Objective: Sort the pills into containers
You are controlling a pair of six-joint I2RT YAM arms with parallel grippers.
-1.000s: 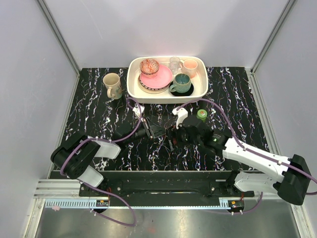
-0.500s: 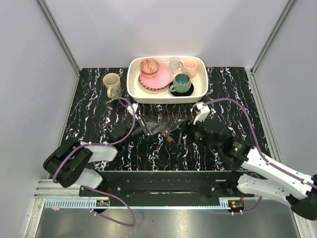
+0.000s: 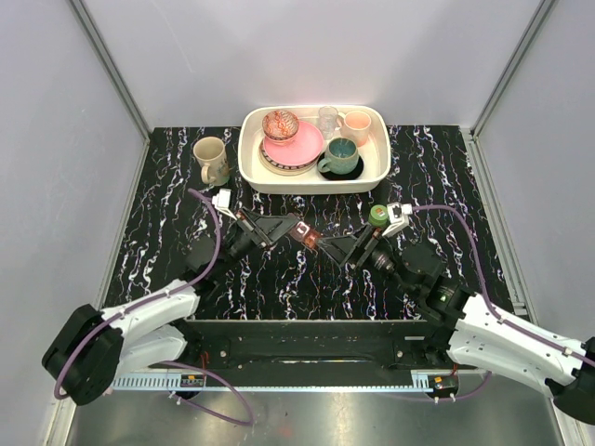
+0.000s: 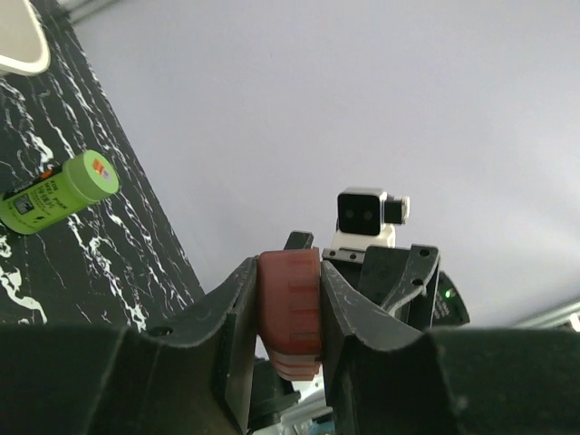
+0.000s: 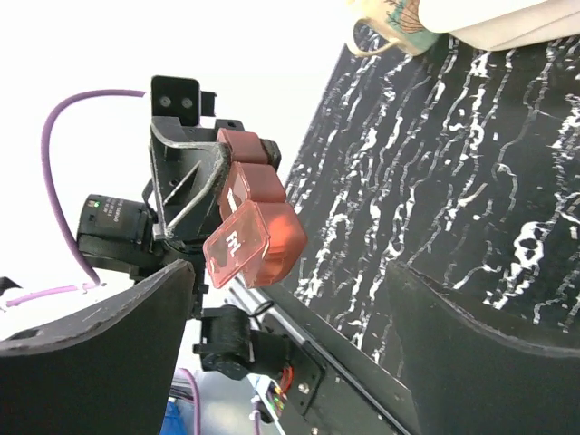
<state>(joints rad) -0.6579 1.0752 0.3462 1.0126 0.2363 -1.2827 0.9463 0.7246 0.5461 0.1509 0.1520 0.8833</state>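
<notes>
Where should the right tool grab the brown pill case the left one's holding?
Probably take the reddish-brown oblong pill case by its free end, from the right arm's side: the left tool clamps the other end, leaving that end jutting out.

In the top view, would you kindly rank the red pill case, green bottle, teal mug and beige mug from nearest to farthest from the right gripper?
From the right gripper:
1. Red pill case, just off its fingertips, to the left.
2. Green bottle, to its right.
3. Teal mug, in the white tray behind.
4. Beige mug, back left.
</notes>
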